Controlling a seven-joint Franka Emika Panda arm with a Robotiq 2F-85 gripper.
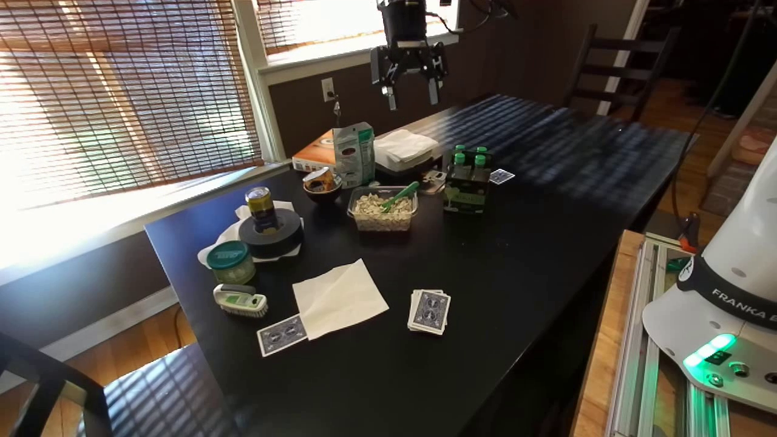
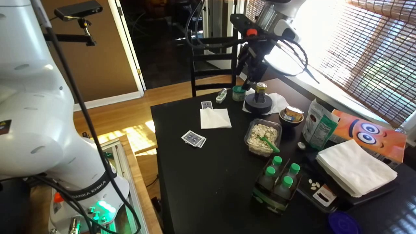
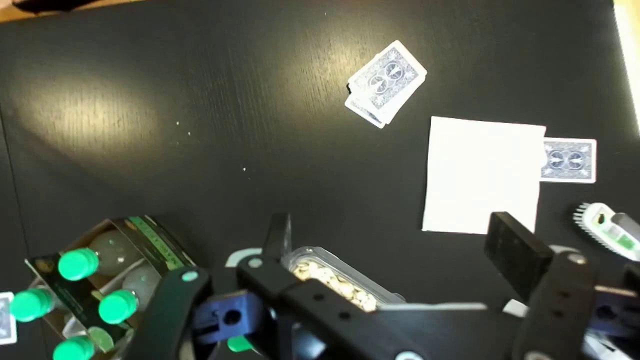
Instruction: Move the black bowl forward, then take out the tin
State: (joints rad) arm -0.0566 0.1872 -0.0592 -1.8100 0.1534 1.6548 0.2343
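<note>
You have your black two-finger gripper [image 1: 413, 97] high above the black wooden table [image 1: 516, 255]; its fingers are spread wide apart and it holds nothing. The small, shallow, round black bowl [image 1: 324, 197] stands on the table, and you can find it in both exterior views. Inside it sits the short round tin with an orange label [image 2: 293, 114]; this tin looks a little tilted, and its upper part rises over the rim.

Just beside the bowl, on one side, you see the white and green standing pouch [image 2: 320, 125]. On its other side is the dark, flat, round stack [image 2: 256, 107], which carries an upright can with a yellow top [image 2: 261, 89]. Near the bowl is also the clear plastic box of pale flakes [image 1: 383, 224], with a green plastic utensil [image 1: 400, 195] lying in it. Beside this box stands the dark green carton [image 1: 464, 200] with green-capped bottles.

In your wrist view, a square white paper napkin [image 3: 482, 175] partly covers a blue-backed playing card [image 3: 569, 160]. A small pile of blue-backed cards [image 3: 387, 85] lies near the napkin, and a white hand brush [image 3: 612, 231] lies at the picture's right edge.
</note>
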